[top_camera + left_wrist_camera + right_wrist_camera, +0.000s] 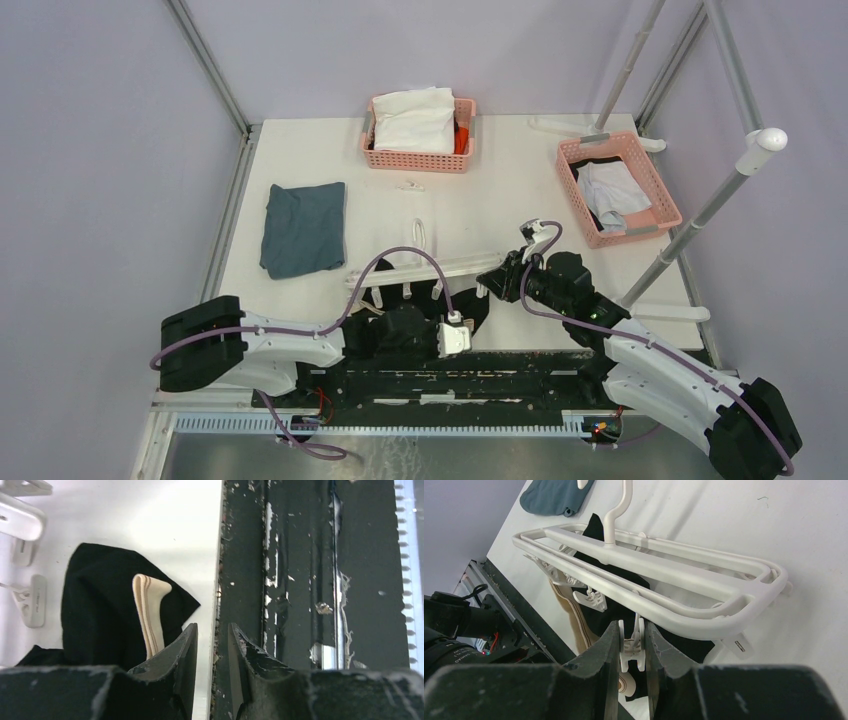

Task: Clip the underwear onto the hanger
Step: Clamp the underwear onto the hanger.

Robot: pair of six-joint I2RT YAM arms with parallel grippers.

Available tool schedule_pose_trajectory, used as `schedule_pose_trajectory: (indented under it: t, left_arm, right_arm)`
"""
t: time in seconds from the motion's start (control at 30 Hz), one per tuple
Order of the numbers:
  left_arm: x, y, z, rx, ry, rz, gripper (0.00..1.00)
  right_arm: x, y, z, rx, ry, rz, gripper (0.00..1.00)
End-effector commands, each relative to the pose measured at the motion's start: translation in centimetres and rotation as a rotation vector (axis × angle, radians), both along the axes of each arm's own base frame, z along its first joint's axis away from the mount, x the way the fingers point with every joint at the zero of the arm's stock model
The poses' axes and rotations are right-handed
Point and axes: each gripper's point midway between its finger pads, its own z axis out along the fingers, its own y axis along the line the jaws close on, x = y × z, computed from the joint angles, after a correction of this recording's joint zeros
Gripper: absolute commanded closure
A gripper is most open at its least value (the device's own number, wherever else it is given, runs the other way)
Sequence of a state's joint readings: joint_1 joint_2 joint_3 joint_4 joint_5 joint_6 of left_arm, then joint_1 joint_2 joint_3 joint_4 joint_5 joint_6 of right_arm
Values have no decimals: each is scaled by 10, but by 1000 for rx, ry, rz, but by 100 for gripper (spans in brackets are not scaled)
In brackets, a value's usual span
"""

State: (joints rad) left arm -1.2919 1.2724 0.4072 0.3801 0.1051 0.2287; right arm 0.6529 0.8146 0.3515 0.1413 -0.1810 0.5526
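Note:
The white hanger (430,268) is held up above the table near the table's front edge, with the black underwear (385,300) bunched under it. In the right wrist view the hanger (664,570) is over the underwear (624,587), whose tan waistband (574,620) shows at the left. My right gripper (631,640) is shut on a white clip (631,650) hanging from the near rail; it also shows in the top view (497,275). My left gripper (212,645) is slightly open and empty over the table's front edge, just in front of the underwear (95,610) and its waistband (150,610).
A folded blue-grey cloth (303,228) lies at the left. Two pink baskets, one at the back (418,158) and one at the right (572,185), hold garments. A loose clip (410,185) lies mid-table. A white pole (700,215) slants at the right. A black rail (520,365) runs along the front edge.

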Motion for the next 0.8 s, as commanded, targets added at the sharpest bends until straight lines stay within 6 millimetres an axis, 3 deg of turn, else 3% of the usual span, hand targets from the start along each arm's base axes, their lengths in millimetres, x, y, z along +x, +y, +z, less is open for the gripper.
schedule_pose_trajectory:
  t: [0.0,0.2,0.33,0.63,0.77]
  left_arm:
    - [-12,-8,22,-38,12,-72,64]
    - [9,-8,52,-146,-101,10,60]
    - [24,-9,69,-225,-153,80,44]
    - [37,-25,38,-143,-95,34,35]
    - [50,-27,36,-158,-88,50,34]
  right_arm:
    - [6,8,30,66,-75,12,89]
    - [5,8,30,65,-74,14,89]
    - [5,8,30,65,-74,16,89]
    - [5,9,32,67,-75,20,89]
    - [4,9,32,65,-73,23,89]
